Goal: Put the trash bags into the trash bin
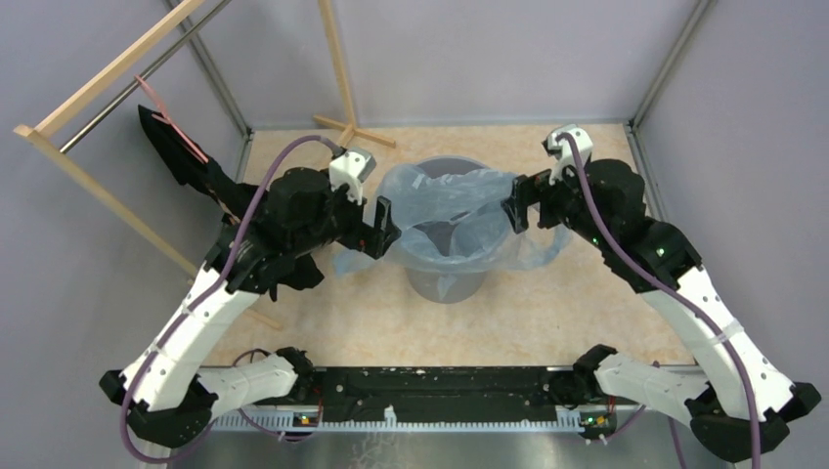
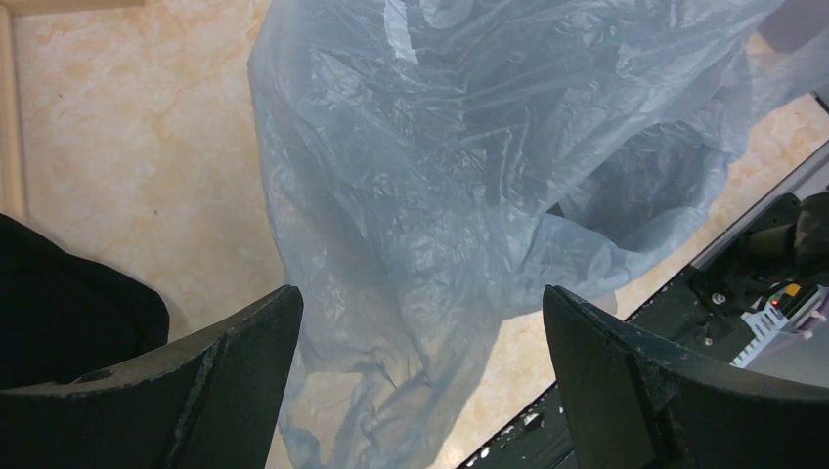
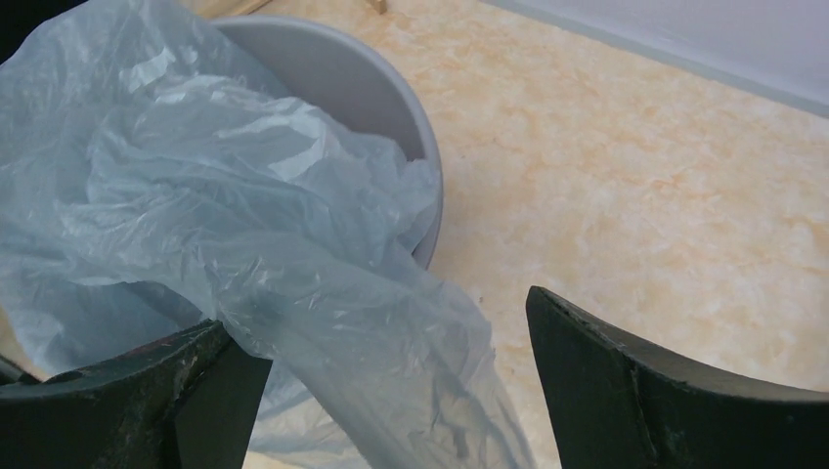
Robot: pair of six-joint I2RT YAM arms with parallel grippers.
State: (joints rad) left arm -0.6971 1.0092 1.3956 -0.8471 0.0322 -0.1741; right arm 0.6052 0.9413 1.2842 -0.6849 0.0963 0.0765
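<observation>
The trash bin (image 1: 430, 281) is a round grey basket in the middle of the table. The pale-blue trash bag (image 1: 459, 210) is draped across its mouth, sagging inside and hanging over both sides. My left gripper (image 1: 383, 227) stands open at the bin's left rim. In the left wrist view the wrinkled bag (image 2: 440, 176) hangs ahead of the left gripper (image 2: 420, 293), with film reaching down between the spread fingers. My right gripper (image 1: 513, 205) is open at the right rim. In its wrist view the bag (image 3: 225, 215) spills over the bin (image 3: 371, 88) and lies over the left finger of the right gripper (image 3: 376, 313).
A black cloth with a pink strap (image 1: 181, 156) hangs from a wooden rack (image 1: 98, 88) at the left. A wooden stand (image 1: 342, 98) rises behind the bin. Grey walls close in the table, and a black rail (image 1: 440, 386) runs along the near edge.
</observation>
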